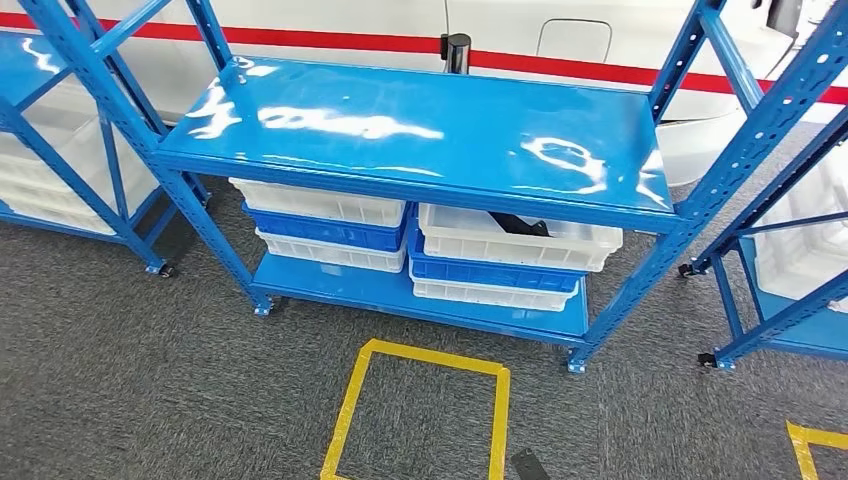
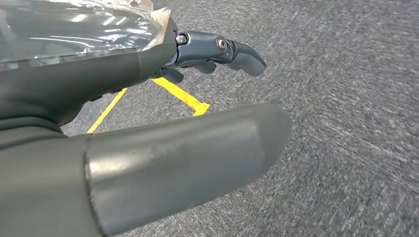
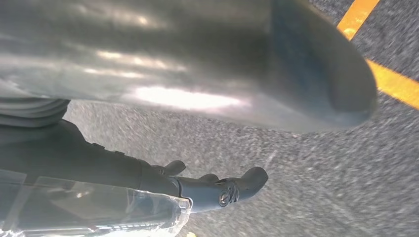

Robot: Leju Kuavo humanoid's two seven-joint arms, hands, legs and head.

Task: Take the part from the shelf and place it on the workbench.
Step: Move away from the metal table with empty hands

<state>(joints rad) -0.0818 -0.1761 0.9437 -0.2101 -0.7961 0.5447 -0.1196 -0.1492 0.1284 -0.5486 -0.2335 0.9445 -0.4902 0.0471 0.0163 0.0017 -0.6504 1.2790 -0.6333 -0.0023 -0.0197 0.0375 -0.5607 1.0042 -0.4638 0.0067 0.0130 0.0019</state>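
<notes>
Here the blue shelf (image 1: pixel 420 130) stands ahead on the grey carpet (image 1: pixel 120 380), with stacked white and blue bins on its lower level. The dark part (image 1: pixel 520 224) lies in the top white bin (image 1: pixel 515 243) of the right stack, under the shelf's top board. Both hands hang low over the carpet, well apart from the part: the left hand (image 2: pixel 148 123) and the right hand (image 3: pixel 197 98) hold nothing, fingers (image 2: pixel 222 52) loosely apart. Yellow tape (image 1: pixel 420 400) marks a square before the shelf.
</notes>
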